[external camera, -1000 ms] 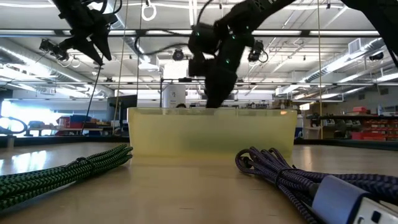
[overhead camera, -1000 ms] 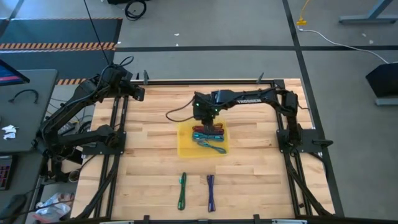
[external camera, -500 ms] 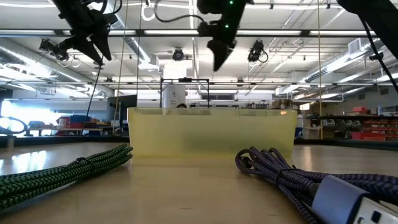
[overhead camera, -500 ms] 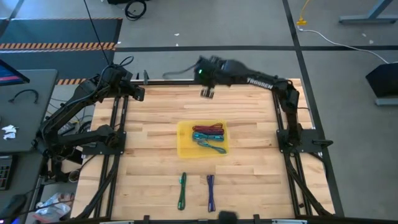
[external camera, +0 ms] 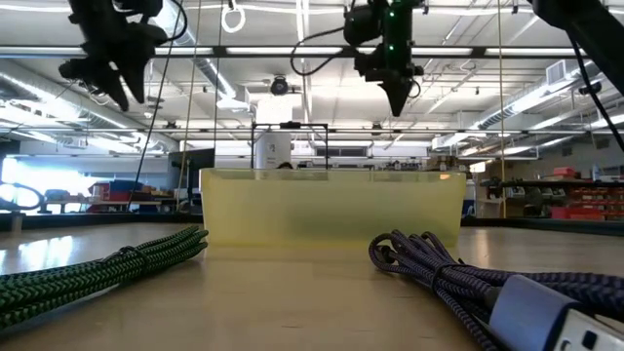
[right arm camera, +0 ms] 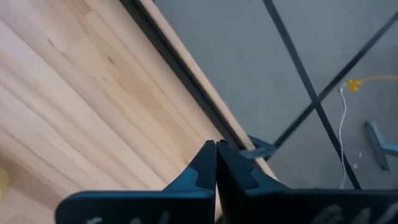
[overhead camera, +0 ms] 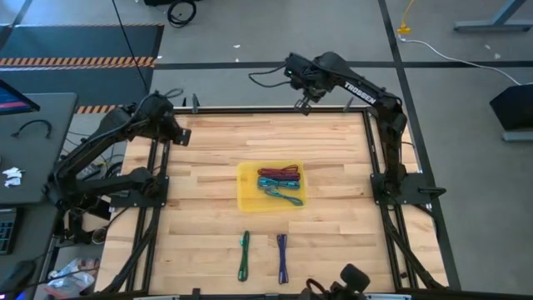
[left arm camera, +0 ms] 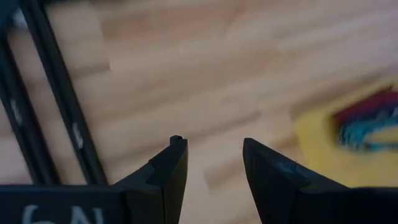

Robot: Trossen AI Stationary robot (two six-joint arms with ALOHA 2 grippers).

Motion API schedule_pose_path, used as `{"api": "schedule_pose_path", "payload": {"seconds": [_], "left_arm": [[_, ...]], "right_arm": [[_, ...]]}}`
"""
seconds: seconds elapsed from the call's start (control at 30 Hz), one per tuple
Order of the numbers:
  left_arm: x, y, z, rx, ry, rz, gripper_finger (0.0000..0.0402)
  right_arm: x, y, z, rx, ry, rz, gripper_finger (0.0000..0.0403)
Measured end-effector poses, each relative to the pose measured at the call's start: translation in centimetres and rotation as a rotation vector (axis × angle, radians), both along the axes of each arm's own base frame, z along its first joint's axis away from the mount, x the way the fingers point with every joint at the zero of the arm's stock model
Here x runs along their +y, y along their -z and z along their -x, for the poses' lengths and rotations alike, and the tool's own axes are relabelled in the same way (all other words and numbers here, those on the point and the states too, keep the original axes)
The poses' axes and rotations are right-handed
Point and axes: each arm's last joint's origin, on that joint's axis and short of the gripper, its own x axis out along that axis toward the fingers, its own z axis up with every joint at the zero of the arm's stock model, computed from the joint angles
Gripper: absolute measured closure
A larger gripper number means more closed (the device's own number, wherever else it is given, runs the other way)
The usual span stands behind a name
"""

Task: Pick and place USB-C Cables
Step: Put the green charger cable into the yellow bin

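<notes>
USB-C cables, in tray: a maroon-red bundle and a teal bundle lie together in the yellow tray at the middle of the wooden desk; in the left wrist view they show as blurred red and teal streaks.

USB-C cables, loose: a green cable and a purple cable lie straight and side by side, apart from each other, on the desk between the tray and its near edge (both loom large in the low view, green on one side, purple on the other).

Right tool: raised above the desk's far edge, fingers pressed together, holding nothing.

Left tool: raised over the desk's far left corner, fingers parted with bare wood between them, empty.
</notes>
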Motion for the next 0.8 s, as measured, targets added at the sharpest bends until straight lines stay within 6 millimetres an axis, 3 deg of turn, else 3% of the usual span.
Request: {"api": "schedule_pose_path", "payload": {"seconds": [0.27,0.43,0.63,0.8], "left_arm": [[-4.0,-0.1,-1.5,-0.052,0.074,0.094,0.0239],[-7.3,-0.2,-2.9,-0.112,0.034,0.125,0.0239],[-12.4,0.2,-6.9,-0.297,-0.040,0.060,0.0244],[-16.6,3.2,-10.9,-0.308,-0.119,0.110,0.0270]], "right_arm": [[-0.2,-0.4,-0.3,-0.047,-0.027,0.040,0.0389],[-1.1,-0.5,0.0,-0.024,-0.088,0.052,0.0384],[-2.9,-0.6,1.0,0.016,-0.161,0.076,0.0386],[-4.8,-0.7,2.3,0.031,-0.192,0.079,0.0383]]}}
